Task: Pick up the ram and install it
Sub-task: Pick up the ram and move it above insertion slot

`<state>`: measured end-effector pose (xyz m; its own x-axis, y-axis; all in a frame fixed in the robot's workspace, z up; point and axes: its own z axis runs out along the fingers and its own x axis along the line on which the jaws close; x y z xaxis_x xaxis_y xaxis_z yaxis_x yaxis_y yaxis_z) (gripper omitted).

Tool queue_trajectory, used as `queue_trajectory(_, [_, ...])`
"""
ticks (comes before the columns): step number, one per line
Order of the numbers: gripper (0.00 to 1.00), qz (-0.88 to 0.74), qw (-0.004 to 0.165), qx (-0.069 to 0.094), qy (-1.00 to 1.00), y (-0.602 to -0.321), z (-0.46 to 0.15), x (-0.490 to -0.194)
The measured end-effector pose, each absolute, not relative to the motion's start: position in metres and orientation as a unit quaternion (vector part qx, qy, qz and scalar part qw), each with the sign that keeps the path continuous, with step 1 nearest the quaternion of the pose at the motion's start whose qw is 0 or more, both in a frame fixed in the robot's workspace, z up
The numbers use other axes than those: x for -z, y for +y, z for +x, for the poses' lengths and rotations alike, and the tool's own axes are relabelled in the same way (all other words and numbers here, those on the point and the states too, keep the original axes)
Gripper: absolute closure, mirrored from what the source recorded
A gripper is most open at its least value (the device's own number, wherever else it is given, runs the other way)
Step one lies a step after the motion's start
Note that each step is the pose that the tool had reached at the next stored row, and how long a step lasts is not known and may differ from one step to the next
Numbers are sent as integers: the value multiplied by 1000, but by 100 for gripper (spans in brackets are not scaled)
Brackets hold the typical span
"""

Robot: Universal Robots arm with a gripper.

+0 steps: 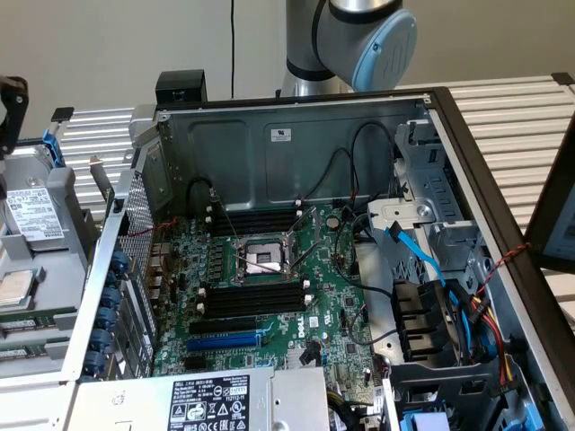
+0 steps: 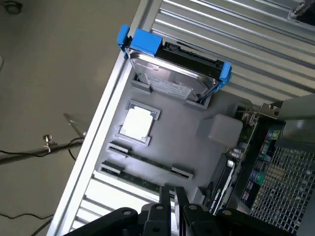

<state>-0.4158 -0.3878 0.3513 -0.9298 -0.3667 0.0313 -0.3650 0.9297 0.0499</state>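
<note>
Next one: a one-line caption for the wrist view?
Gripper above the grey tray, close to the ram lying in its holder; a processor and a blue-bracketed hard drive sit farther along.

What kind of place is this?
Probably a computer workshop or robot lab: an open grey metal computer case with a green circuit board, and a grey-and-blue robot arm behind it.

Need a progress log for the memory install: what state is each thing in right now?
ram: lying in the grey tray, not yet installed.
memory slots: empty.
computer case: side open, motherboard exposed.
hard drive: seated in its blue bracket on the tray.
gripper: above the tray, close to the ram.
</note>
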Motion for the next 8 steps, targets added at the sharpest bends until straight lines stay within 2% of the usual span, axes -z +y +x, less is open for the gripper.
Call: queue_trajectory(8, [81, 257, 22, 20, -966, -388, -416, -347])
